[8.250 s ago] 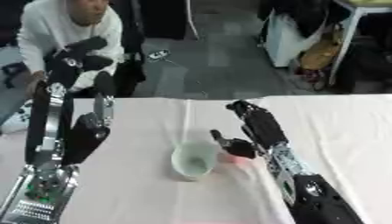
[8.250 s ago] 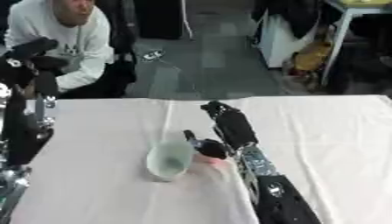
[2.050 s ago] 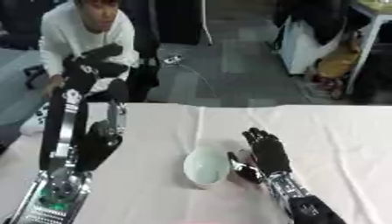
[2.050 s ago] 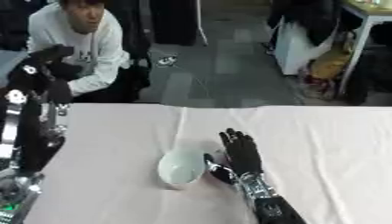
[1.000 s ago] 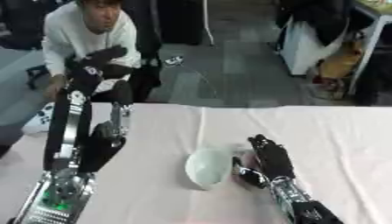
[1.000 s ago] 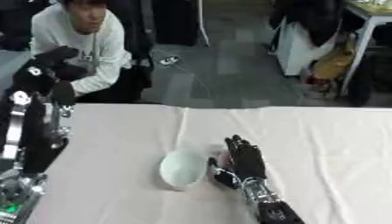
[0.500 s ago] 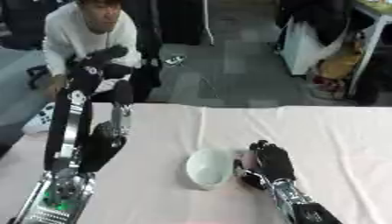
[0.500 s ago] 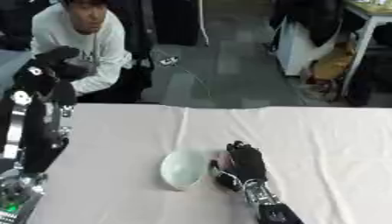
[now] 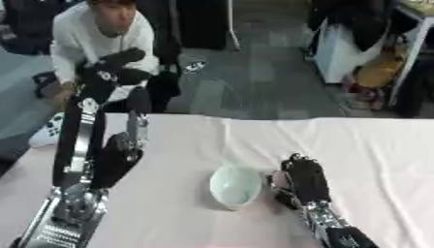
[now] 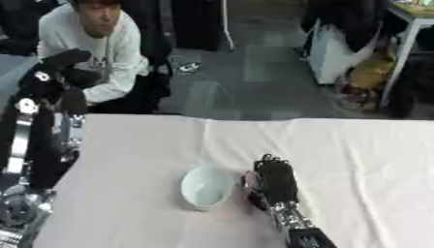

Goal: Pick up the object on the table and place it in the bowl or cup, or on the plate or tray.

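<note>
The table, covered in a pale cloth, fills the lower half of the frame. A pale green bowl stands on it just below and left of centre, its opening turned up and slightly toward the left.

The right hand sits directly beside the bowl on its right, back of the hand toward the camera, its forearm running down to the lower right edge. The fingers are bent downward and drawn together over a small pink object, which shows only as a sliver between the hand and the bowl's rim. The object appears to be enclosed by the fingers, though the hand hides the contact and whether it rests on the table cannot be told.

The left hand is raised in the upper left of the frame, well apart from the bowl, fingers curled, holding nothing.
</note>
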Robot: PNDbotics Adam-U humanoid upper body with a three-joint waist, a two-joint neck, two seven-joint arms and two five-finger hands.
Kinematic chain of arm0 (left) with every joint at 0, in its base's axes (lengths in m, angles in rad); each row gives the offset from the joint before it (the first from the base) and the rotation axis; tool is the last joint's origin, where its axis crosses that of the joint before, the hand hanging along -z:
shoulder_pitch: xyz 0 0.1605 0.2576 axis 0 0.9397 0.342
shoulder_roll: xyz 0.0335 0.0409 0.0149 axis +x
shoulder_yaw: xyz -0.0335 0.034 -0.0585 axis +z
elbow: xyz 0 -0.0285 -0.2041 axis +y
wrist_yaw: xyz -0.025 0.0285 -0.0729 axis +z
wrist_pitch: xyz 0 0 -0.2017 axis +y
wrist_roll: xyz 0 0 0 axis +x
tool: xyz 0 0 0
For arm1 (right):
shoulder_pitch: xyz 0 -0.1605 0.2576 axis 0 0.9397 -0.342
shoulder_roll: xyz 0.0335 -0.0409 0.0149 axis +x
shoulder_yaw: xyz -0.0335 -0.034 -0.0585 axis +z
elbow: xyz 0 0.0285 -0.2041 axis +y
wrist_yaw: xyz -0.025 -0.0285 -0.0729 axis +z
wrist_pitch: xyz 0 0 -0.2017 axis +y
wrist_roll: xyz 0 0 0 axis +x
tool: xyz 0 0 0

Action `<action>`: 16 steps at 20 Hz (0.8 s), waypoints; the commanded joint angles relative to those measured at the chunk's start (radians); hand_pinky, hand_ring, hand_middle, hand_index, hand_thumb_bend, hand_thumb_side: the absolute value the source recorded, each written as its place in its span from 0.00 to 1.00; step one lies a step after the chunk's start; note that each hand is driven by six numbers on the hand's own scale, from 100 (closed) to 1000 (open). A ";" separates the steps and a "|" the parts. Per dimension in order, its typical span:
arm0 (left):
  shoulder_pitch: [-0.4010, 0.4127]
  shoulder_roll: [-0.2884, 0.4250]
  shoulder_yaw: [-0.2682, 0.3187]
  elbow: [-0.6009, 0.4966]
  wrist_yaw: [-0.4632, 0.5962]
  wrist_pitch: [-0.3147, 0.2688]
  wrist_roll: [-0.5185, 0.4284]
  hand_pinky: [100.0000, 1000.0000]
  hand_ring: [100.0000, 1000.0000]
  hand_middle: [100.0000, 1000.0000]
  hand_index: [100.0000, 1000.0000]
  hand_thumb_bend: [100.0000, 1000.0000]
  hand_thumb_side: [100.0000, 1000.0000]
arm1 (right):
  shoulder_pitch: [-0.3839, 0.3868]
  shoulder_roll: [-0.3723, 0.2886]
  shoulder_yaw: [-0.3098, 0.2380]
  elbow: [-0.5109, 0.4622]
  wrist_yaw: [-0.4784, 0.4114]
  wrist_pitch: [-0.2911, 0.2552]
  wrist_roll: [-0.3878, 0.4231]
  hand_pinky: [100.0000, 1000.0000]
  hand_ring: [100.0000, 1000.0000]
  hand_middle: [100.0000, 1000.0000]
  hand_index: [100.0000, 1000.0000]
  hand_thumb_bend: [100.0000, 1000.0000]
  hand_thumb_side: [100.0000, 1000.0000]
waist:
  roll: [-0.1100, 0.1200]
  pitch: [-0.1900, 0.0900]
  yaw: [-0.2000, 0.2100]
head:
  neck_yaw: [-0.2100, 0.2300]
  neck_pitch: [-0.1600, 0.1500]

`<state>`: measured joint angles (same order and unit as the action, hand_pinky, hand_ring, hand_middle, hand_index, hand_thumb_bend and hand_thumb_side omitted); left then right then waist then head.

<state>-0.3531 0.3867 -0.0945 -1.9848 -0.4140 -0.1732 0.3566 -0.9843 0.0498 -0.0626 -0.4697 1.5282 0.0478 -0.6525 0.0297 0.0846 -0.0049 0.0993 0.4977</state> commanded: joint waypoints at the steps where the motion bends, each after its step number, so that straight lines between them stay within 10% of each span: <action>1: -0.012 0.009 0.005 -0.015 -0.002 0.000 -0.003 0.66 0.61 0.77 0.88 0.00 0.75 | -0.010 0.001 -0.006 -0.013 -0.056 -0.060 -0.028 0.00 0.00 0.00 0.00 0.35 0.05 | 0.002 -0.012 -0.001 | 0.012 -0.012; 16: -0.005 0.014 0.005 -0.015 -0.003 0.003 -0.006 0.66 0.61 0.77 0.88 0.00 0.75 | -0.058 -0.053 0.064 -0.144 -0.294 -0.258 0.026 0.00 0.00 0.00 0.00 0.32 0.07 | -0.001 -0.021 -0.004 | 0.019 -0.007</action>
<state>-0.3525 0.3867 -0.0945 -1.9848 -0.4143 -0.1691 0.3525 -1.0102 0.0119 -0.0082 -0.5797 1.2494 -0.1963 -0.6344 0.0286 0.0790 -0.0086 0.1108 0.4979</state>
